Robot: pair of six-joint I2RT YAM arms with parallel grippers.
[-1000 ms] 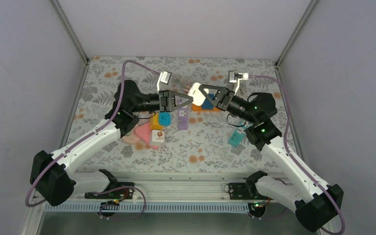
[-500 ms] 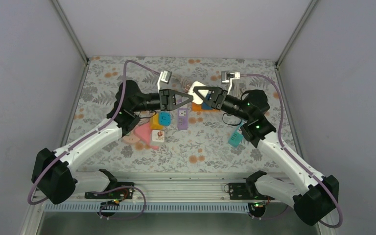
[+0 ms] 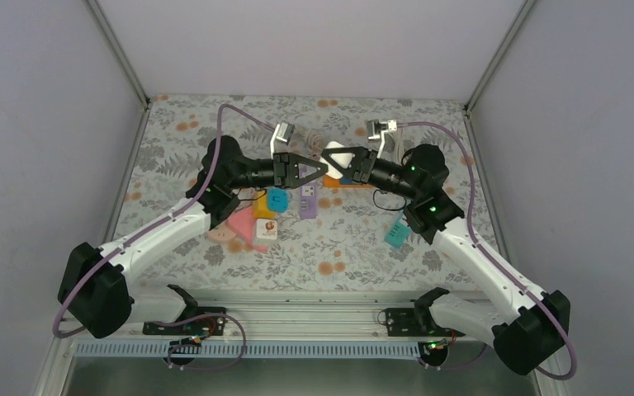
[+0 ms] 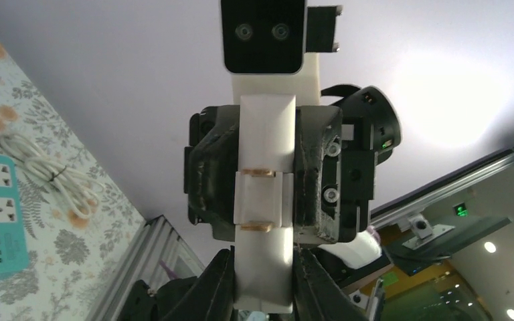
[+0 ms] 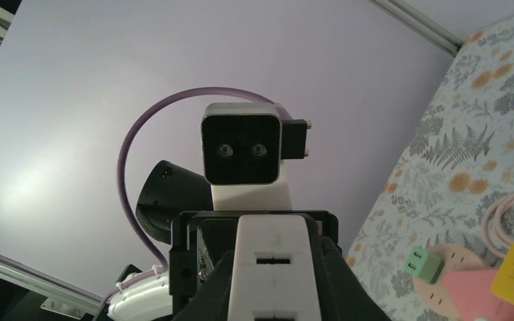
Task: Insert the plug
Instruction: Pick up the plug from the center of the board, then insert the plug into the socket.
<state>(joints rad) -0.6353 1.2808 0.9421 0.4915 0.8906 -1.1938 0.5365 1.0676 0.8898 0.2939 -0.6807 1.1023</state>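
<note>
In the top view my left gripper and right gripper meet nose to nose above the back middle of the mat, with a single white plug between them. In the left wrist view my left gripper is shut on a white plug. My right gripper holds it too, and brass prongs show at the seams. In the right wrist view my right gripper is shut on that same white plug, whose slots face the camera.
On the flowered mat below lie a purple block, blue, orange and pink pieces, an orange base and a teal power strip with a white cable. A green plug lies at the left.
My right arm has swung left and my left gripper has edged right. Both grippers now hold the one white piece.
</note>
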